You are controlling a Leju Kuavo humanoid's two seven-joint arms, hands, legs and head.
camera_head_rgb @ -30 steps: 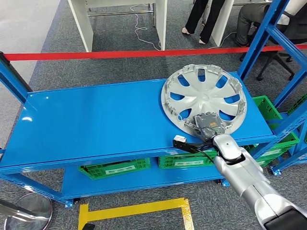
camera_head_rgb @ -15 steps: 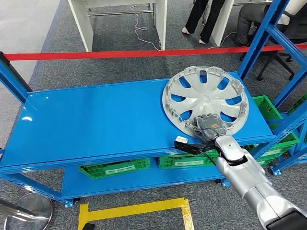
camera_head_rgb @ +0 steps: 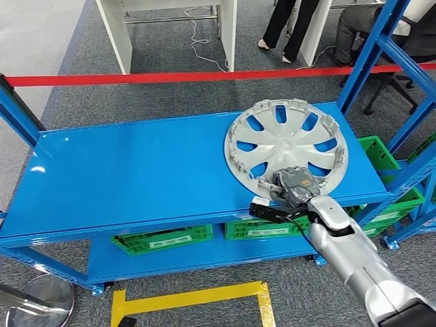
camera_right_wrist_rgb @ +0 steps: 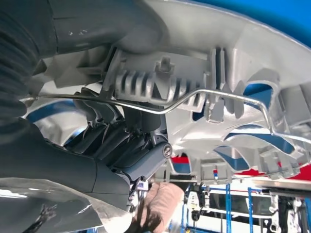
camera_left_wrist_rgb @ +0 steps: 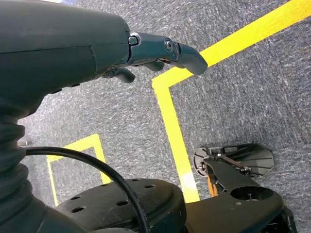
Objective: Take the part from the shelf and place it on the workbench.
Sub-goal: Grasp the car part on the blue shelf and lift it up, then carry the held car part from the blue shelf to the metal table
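The right hand [camera_head_rgb: 294, 185] grips the near rim of the silver hubcap [camera_head_rgb: 286, 146], its fingers [camera_right_wrist_rgb: 110, 131] curled over the rim and against the ribbed upper side while the grey back of the hand lies over the top face. The hubcap extends away from the hand over the right end of the blue shelf [camera_head_rgb: 129, 170], tilted, its near edge raised off the surface. The left hand [camera_left_wrist_rgb: 157, 51] hangs over grey carpet with yellow floor tape [camera_left_wrist_rgb: 176, 131] beyond it, holding nothing, fingers loosely extended and apart.
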